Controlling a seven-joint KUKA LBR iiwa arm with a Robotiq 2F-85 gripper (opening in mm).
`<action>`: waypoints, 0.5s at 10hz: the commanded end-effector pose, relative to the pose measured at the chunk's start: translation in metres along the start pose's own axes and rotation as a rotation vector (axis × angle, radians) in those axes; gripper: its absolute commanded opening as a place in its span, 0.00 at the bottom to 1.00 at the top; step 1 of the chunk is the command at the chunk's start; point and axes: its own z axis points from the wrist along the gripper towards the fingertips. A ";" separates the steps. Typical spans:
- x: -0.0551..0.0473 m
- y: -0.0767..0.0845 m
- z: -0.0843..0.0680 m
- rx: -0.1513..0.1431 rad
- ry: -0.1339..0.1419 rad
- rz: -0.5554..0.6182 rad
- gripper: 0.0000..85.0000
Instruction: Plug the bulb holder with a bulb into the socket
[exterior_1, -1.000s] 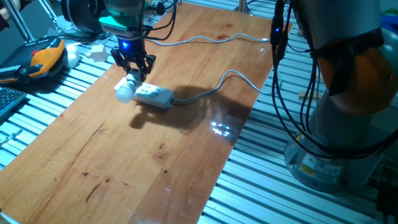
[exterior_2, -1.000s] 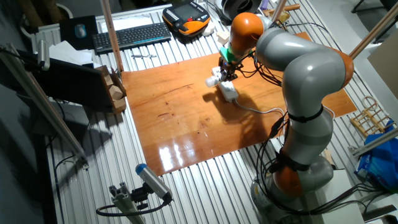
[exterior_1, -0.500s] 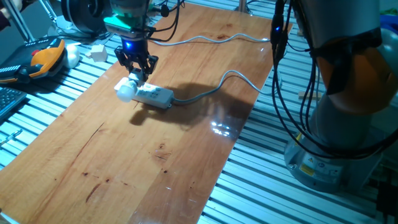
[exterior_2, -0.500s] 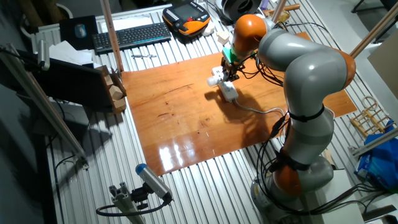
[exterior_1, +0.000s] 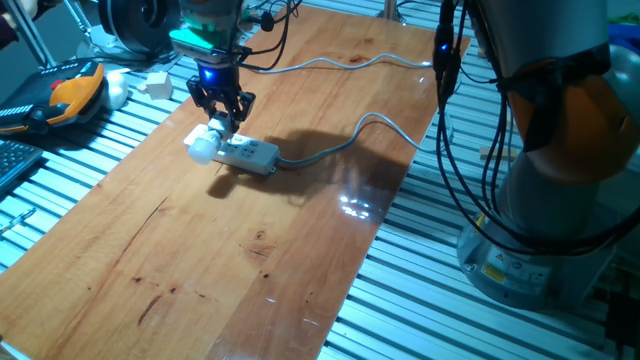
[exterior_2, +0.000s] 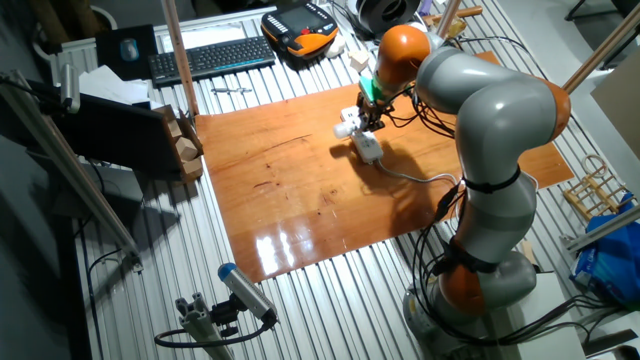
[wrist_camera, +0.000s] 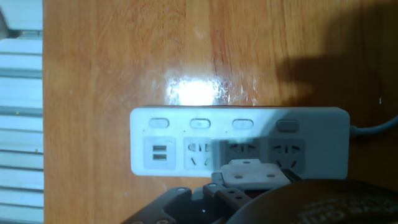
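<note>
We see the gripper (exterior_1: 222, 110) a shade lower above the wooden bench (exterior_1: 200, 260) than it stood a second ago, having sunk slightly with the bulb holder (exterior_1: 213, 137) held above the power strip (exterior_1: 245, 152). In one fixed view the round white bulb (exterior_1: 202, 149) juts out past the strip's end toward the bench edge, held in the air above the wood, and the jaws grip the holder's body. The other fixed view shows the same cluster, gripper (exterior_2: 369, 107) over the white strip (exterior_2: 368, 146). From the hand view we look down on the strip (wrist_camera: 239, 142), its row of buttons and outlets facing up, with its grey cable (wrist_camera: 373, 128) leaving to the right; a pale square plate sits between the fingers at the lower edge, over the outlets. We judge that the holder is still in the gripper above the strip, not yet seated, and that the small drop marks the arm moving down toward the strip.
</note>
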 end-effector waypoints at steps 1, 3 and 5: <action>-0.002 0.000 0.003 0.000 0.002 0.004 0.00; -0.006 0.000 0.007 -0.003 -0.002 0.008 0.00; -0.007 0.000 0.010 -0.001 0.011 0.034 0.00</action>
